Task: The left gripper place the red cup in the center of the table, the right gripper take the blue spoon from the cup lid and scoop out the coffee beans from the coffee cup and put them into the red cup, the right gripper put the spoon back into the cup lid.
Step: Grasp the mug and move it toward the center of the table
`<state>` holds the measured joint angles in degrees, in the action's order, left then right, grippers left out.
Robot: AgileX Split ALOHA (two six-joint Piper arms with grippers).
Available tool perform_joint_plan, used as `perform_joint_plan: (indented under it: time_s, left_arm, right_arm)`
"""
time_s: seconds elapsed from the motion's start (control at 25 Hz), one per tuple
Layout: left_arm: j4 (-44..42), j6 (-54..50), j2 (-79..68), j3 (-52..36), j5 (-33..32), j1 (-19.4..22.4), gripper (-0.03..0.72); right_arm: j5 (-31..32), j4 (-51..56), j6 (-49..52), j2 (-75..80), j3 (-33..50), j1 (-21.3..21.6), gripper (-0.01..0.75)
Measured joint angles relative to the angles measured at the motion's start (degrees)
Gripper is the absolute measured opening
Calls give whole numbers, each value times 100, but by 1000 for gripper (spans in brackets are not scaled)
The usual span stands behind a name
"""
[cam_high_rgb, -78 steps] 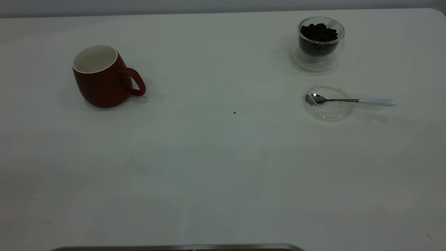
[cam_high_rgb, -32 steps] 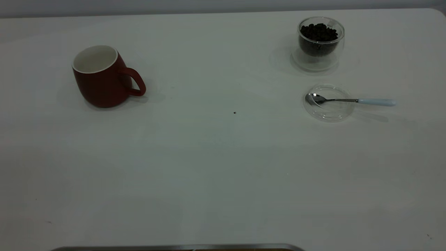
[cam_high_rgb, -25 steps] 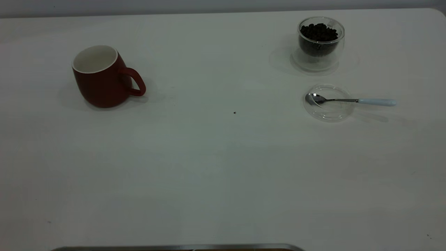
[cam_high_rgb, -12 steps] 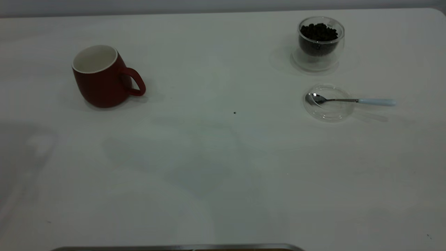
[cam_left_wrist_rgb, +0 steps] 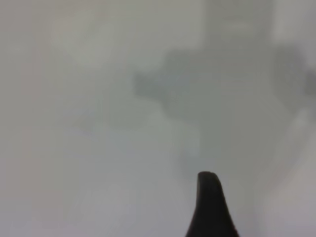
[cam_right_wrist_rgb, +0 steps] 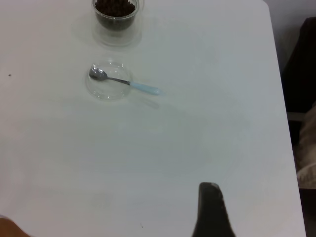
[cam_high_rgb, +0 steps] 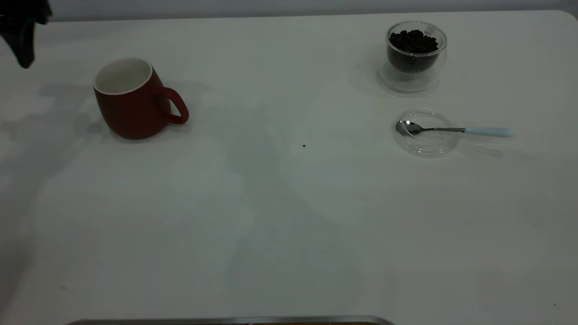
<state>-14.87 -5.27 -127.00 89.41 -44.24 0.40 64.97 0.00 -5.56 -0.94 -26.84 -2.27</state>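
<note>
The red cup [cam_high_rgb: 131, 101] stands upright at the table's [cam_high_rgb: 289, 216] far left, handle toward the middle. My left gripper [cam_high_rgb: 20, 36] hangs above the far left corner, left of the cup and apart from it. The coffee cup [cam_high_rgb: 415, 58] holds coffee beans [cam_high_rgb: 413, 41] at the far right. In front of it lies the cup lid [cam_high_rgb: 425, 140] with the blue spoon [cam_high_rgb: 487, 132] resting across it, bowl inside, handle pointing right. From the right wrist, the spoon [cam_right_wrist_rgb: 145, 88] and lid [cam_right_wrist_rgb: 106, 86] lie far from my right gripper [cam_right_wrist_rgb: 210, 207].
A thin metal rim [cam_high_rgb: 226, 320] runs along the near edge of the exterior view. A tiny dark speck [cam_high_rgb: 304, 146] marks the table's middle. The table's right edge [cam_right_wrist_rgb: 279, 74] shows in the right wrist view, with dark shapes beyond it.
The left arm has come into the exterior view at the top left corner, and its shadow has spread over the table's left side. Cup, lid and spoon have not moved.
</note>
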Motion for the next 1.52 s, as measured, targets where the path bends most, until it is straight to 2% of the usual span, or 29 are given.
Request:
perform_joint_plan:
  time_s: [0.2,0.56,1.08,1.28,1.52]
  left_arm:
    - [0,51,-366,549,114,4,587]
    - [422,339,-830,560,617,4,587]
    - [512,931,-1147,578,925,4,587]
    - [631,1850,-1147,578,929,4,587]
    - [669,4629,-1147,578,951,-31,587]
  right_arm:
    - [0,0,0,0,0,0,547]
    - [0,0,0,0,0,0,547]
    - [0,0,0,0,0,0,547]
    - [0,0,0,0,0,0,547]
    - [0,0,0,0,0,0,547]
